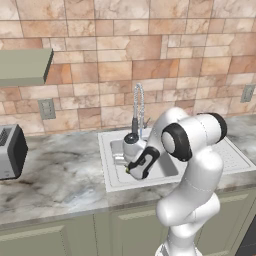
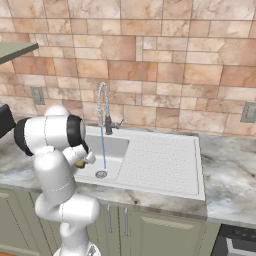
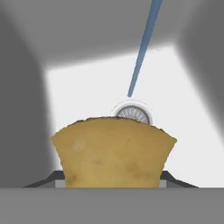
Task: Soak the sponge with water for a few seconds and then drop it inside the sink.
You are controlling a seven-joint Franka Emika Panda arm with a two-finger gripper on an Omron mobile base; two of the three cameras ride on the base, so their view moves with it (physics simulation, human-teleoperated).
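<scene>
My gripper (image 3: 113,180) is shut on the sponge (image 3: 113,151), a yellow-ochre block that covers the lower middle of the hand view. The hand hangs inside the sink (image 2: 117,146), low over its left part. The water (image 3: 142,48) falls as a thin pale-blue stream beyond the sponge and lands near the round drain (image 3: 133,113), apart from the sponge. In the right base view a bit of the sponge (image 2: 80,164) peeks out at the gripper (image 2: 85,160), left of the water (image 2: 104,150). In the left base view the gripper (image 1: 131,168) sits in the sink (image 1: 117,175) below the tap (image 1: 138,107).
A ribbed drainboard (image 2: 160,155) lies right of the basin. A dark toaster (image 1: 10,150) stands at the counter's left end under a shelf (image 1: 25,65). Wall outlets (image 1: 46,108) (image 2: 248,112) flank the sink. A stove edge (image 2: 235,242) shows low on the right.
</scene>
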